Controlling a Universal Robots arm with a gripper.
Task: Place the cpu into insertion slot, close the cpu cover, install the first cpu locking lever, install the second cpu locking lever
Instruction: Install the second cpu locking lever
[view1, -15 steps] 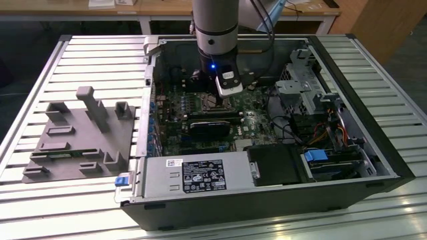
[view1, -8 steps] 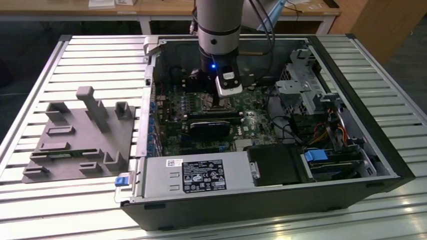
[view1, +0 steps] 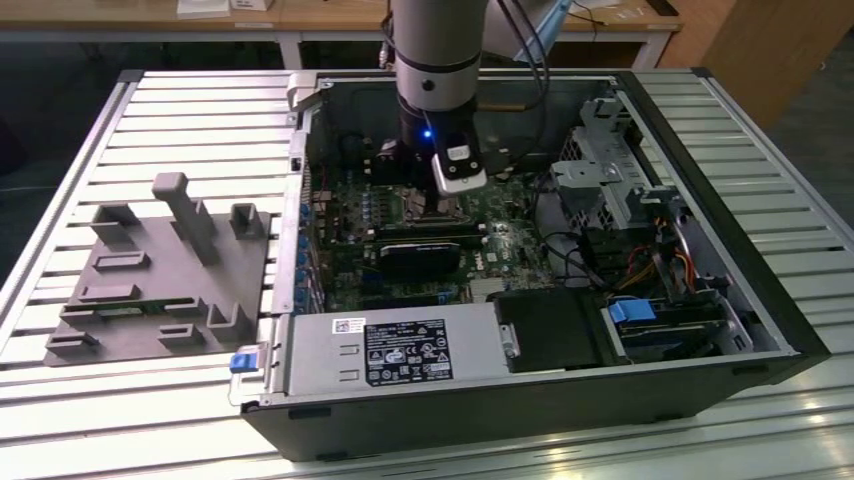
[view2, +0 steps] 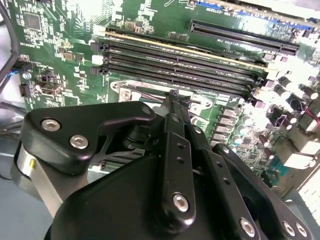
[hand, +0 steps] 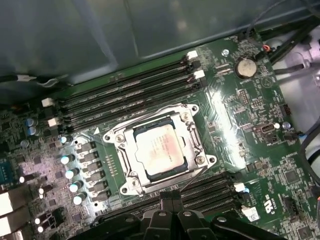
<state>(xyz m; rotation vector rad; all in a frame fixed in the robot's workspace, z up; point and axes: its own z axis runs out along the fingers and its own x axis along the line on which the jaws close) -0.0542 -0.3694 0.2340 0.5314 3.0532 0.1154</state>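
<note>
In the first wrist view the cpu (hand: 159, 148), a silvery square chip, lies in the insertion slot (hand: 131, 176) on the green board. The cpu cover (hand: 186, 131), a thin metal frame, lies flat around it. A thin wire locking lever (hand: 201, 174) runs along the socket edge nearest my gripper (hand: 170, 199). The black fingers stand pressed together just beside that edge, with nothing visible between them. In the second wrist view the gripper (view2: 174, 96) tips touch or nearly touch a wire lever (view2: 142, 93) at the socket. In the exterior view the gripper (view1: 446, 208) reaches down into the open computer case (view1: 747, 300).
Long black memory slots (hand: 130, 95) flank the socket on both sides. Capacitors (hand: 70, 172) stand beside it. In the exterior view a power supply (view1: 400, 350), drive cage (view1: 607, 185) and cables (view1: 587, 265) fill the case. A grey fixture tray (view1: 147, 280) lies on the slatted table to the exterior view's left.
</note>
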